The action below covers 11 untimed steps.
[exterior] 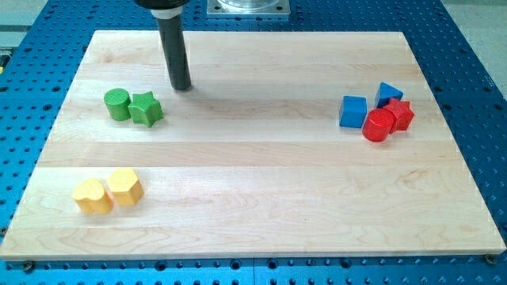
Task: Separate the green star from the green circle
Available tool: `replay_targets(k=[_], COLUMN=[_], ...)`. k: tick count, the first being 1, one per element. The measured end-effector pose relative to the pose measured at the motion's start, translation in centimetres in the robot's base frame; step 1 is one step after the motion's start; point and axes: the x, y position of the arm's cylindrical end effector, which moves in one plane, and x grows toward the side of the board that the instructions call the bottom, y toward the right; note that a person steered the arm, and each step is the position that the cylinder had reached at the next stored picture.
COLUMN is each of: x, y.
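The green star (146, 108) lies at the view's left on the wooden board (253, 174), touching the green circle (118, 104), which sits just to its left. My tip (181, 85) rests on the board a short way up and to the right of the green star, apart from it. The dark rod rises from the tip to the view's top edge.
A yellow heart (93, 196) and a yellow hexagon (124, 187) sit together at the lower left. At the right, a blue cube (353, 112), a blue triangle (388, 94), a red cylinder (379, 125) and a red star (400, 114) are clustered. Blue perforated table surrounds the board.
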Motion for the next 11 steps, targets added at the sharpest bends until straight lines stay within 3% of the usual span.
replay_targets(k=[2,5,8,10,11], x=[1.8,4.6,5.8,10.3,10.4], y=[-7.4,-8.0,-5.0,8.5,5.6])
